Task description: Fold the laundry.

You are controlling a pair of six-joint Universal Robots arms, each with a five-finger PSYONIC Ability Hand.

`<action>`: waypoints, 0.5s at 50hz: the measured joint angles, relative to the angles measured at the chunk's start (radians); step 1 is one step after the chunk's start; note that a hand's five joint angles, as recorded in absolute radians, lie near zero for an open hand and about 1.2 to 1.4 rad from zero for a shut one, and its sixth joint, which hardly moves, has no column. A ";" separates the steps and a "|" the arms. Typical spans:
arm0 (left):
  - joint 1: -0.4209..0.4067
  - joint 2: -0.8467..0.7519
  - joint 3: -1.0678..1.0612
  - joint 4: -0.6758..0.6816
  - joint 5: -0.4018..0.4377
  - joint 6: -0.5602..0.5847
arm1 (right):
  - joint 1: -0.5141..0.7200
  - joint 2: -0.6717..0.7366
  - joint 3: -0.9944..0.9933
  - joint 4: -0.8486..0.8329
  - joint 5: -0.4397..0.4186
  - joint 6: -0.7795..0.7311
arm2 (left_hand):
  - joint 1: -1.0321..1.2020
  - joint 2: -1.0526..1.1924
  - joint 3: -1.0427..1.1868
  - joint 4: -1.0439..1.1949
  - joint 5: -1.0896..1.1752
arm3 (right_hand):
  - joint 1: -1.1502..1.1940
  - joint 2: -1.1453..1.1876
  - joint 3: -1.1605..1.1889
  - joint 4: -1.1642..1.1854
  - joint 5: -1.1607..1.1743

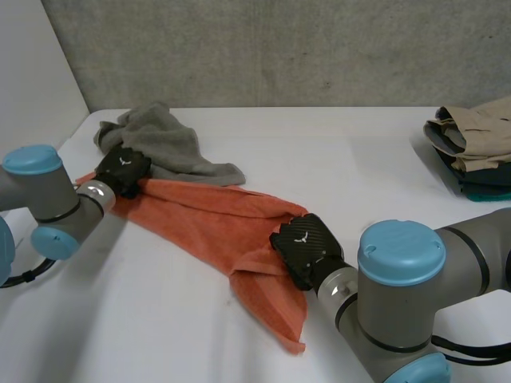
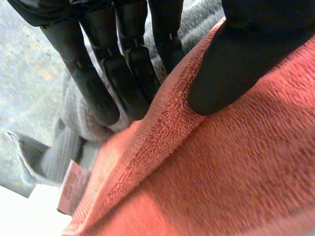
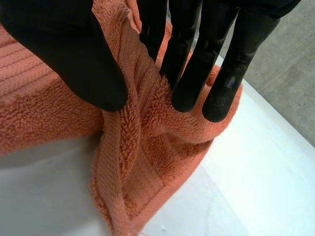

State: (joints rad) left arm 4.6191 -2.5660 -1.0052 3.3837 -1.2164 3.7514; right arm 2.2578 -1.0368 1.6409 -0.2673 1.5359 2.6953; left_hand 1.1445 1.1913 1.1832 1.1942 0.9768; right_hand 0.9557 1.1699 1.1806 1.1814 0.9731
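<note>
An orange towel (image 1: 215, 219) lies crumpled across the white table (image 1: 160, 319), from the left side toward the front middle. My left hand (image 1: 124, 171) grips its far left edge, thumb (image 2: 241, 69) on top of the orange pile and fingers (image 2: 123, 83) behind the edge. My right hand (image 1: 303, 249) pinches a raised fold of the orange towel (image 3: 142, 142) near its right end, between thumb (image 3: 74, 59) and fingers (image 3: 197, 64). A grey towel (image 1: 164, 144) lies bunched just beyond the left hand, partly under the orange one.
A stack of folded clothes (image 1: 475, 144), tan on top with dark and teal pieces below, sits at the table's far right. A grey wall (image 1: 279, 48) runs behind the table.
</note>
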 measured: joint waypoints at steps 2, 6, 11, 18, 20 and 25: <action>-0.014 0.010 0.002 0.014 -0.016 -0.001 | -0.005 -0.012 0.005 0.005 0.000 -0.026 | 0.000 0.002 0.002 0.002 0.000 | 0.000 0.000 0.005 0.004 0.002; -0.035 0.061 -0.017 0.050 -0.052 -0.005 | -0.031 -0.070 0.027 0.013 -0.001 -0.079 | 0.000 0.002 0.002 0.003 0.000 | 0.000 0.000 0.005 0.004 0.002; -0.058 0.172 -0.090 0.097 -0.086 -0.013 | -0.124 -0.193 0.073 0.031 -0.024 -0.184 | 0.000 0.002 0.003 0.003 0.000 | 0.010 0.000 0.005 0.004 0.002; -0.091 0.370 -0.208 0.124 -0.097 -0.030 | -0.282 -0.378 0.146 0.104 -0.256 -0.487 | 0.000 0.002 0.003 0.004 0.000 | 0.012 0.000 0.005 0.004 0.002; -0.098 0.422 -0.236 0.126 -0.097 -0.043 | -0.324 -0.414 0.165 0.144 -0.359 -0.585 | 0.000 0.002 0.003 0.004 0.000 | 0.012 0.000 0.005 0.004 0.002; -0.111 0.529 -0.294 0.125 -0.094 -0.099 | -0.467 -0.481 0.210 0.321 -0.713 -0.899 | 0.000 0.004 0.007 0.004 0.000 | 0.012 0.000 0.006 0.005 0.002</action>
State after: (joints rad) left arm 4.5078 -2.0375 -1.2989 3.5090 -1.3106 3.6527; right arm 1.7910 -1.5174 1.8510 0.0535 0.8232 1.7960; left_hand 1.1446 1.1956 1.1898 1.1979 0.9768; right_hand 0.9676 1.1699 1.1865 1.1860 0.9754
